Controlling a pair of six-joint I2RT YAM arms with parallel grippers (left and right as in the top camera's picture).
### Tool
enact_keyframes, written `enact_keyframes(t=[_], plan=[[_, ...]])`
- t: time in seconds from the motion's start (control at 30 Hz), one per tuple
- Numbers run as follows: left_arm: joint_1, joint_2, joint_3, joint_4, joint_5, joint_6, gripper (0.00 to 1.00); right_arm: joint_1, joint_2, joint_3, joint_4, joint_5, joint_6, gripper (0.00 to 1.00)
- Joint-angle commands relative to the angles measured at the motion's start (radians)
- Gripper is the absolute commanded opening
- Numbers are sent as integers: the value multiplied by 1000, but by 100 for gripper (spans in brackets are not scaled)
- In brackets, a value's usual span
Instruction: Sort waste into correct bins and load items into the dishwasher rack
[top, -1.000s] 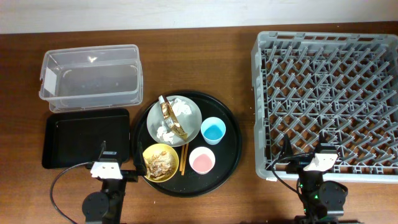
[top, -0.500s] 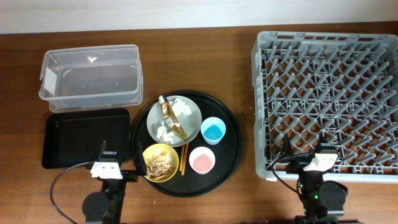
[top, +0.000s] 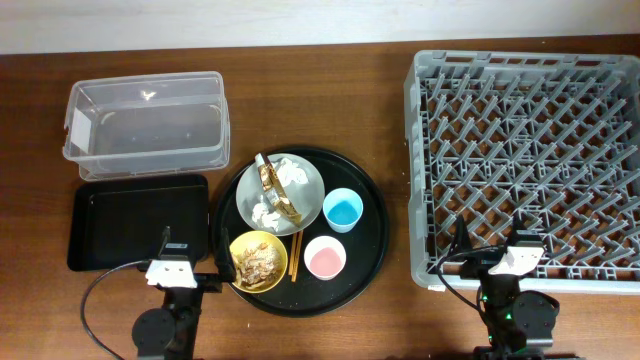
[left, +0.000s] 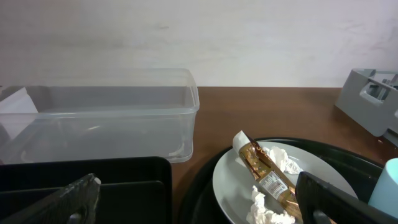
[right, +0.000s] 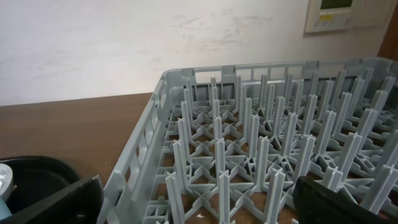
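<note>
Still | nothing moved in the last second | left gripper (left: 196, 186) and right gripper (right: 198, 186) jaws apart, empty | tissue wads (top: 267, 212) on plate (top: 250, 188), dishwasher rack (top: 412, 170) unloaded | task unstarted

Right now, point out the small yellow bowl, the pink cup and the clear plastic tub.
small yellow bowl (top: 262, 238), overhead view, upper rim
pink cup (top: 325, 258), overhead view, inside
clear plastic tub (top: 150, 135), overhead view, bare floor

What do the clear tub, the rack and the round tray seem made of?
The clear tub: transparent glossy plastic, with see-through walls and glints. The rack: matte grey moulded plastic, lattice and pegs. The round tray: smooth black, probably plastic, not certain.
</note>
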Motion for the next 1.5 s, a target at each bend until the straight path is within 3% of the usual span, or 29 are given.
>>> enact_keyframes(t=[0.0, 0.27, 0.43, 0.67, 0.73, 0.87, 1.03, 1.3, 1.47], plan=[[-4, -7, 16, -34, -3, 15, 99, 6, -6, 15, -30, -28, 25, 98], [-4, 163, 240, -254, -3, 3, 99, 6, 137, 294, -270, -51, 25, 98], [-4, 497, 528, -457, 1, -14, 99, 6, 379, 578, -555, -63, 25, 98], [-4, 898, 941, -826, 32, -14, 99, 6, 636, 858, -855, -82, 24, 98], [-4, 957, 986, -859, 32, -14, 99, 6, 674, 899, -893, -82, 25, 98], [-4, 1023, 992, -830, 87, -14, 99, 6, 694, 914, -900, -82, 24, 98], [-16, 1128, 992, -643, 170, -15, 99, 6, 695, 914, -900, -82, 25, 98], [-194, 1459, 992, -441, 184, -22, 99, 6, 695, 914, -903, -82, 25, 98], [-252, 1638, 992, -324, 181, -22, 94, 6, 695, 914, -903, -82, 24, 98]])
